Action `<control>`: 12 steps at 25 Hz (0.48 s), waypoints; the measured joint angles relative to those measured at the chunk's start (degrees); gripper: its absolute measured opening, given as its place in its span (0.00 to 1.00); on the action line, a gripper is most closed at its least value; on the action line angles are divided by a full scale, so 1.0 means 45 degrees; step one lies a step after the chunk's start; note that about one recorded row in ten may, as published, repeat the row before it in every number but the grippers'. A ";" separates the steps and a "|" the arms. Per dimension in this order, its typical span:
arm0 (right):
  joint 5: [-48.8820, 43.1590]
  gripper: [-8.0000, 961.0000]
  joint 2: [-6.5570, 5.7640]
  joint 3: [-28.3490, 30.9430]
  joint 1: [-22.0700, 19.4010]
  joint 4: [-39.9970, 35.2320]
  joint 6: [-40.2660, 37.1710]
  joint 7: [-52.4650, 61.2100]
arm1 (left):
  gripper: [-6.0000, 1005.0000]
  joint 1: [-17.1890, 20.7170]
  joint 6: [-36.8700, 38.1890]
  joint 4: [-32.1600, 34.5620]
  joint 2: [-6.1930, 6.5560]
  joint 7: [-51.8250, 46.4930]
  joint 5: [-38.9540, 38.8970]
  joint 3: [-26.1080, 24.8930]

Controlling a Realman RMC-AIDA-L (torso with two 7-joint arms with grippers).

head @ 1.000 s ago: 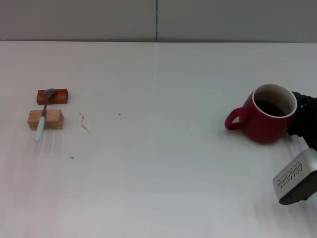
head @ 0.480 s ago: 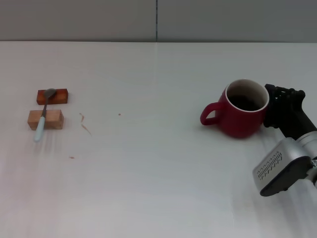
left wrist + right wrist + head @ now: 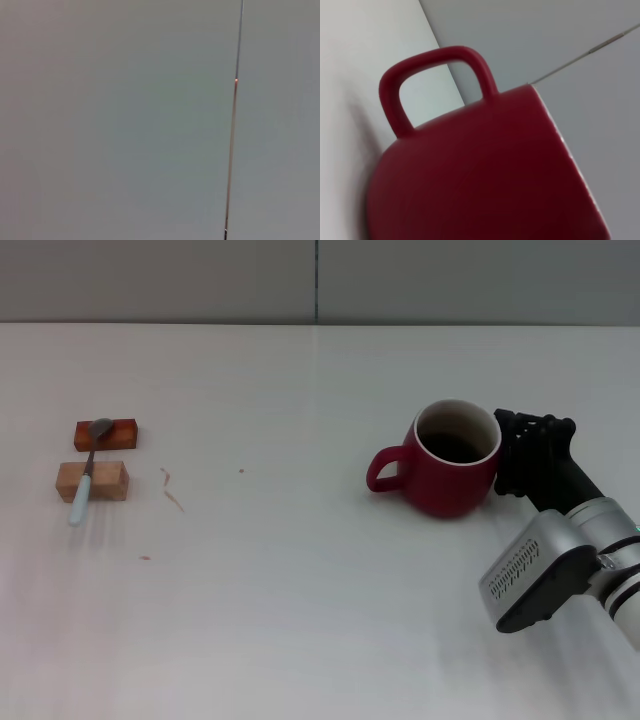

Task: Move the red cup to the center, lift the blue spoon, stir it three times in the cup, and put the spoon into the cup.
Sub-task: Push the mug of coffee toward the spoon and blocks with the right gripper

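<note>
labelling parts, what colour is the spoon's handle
Pale light blue, on the slim metal-bowled spoon lying across two wooden blocks; head view shows it best.

white table [image 3: 300, 620], grey wall [image 3: 150, 280] behind, vertical wall seam [image 3: 317, 280]

Light is even and diffuse, fairly bright, with no hard glare on the white table [image 3: 300, 590]. Shadows are soft and faint: a pale one lies under the red cup [image 3: 445, 472], on the side away from the right gripper [image 3: 510, 455], and a dim smudge under the arm behind that gripper. The far wall reads as flat grey. In the head view, edges are reasonably crisp near the gripper, softer toward the blue spoon [image 3: 84, 477] far from it. The right wrist view is close and soft, the cup's body blurred, its handle clearer. The left wrist view shows plain grey, evenly lit.
</note>
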 joint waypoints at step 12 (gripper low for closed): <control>0.0000 0.08 0.0034 -0.0032 0.0415 0.0738 0.0578 0.0038 | 0.83 0.0032 0.0013 0.0001 0.0000 -0.0029 0.0000 0.0037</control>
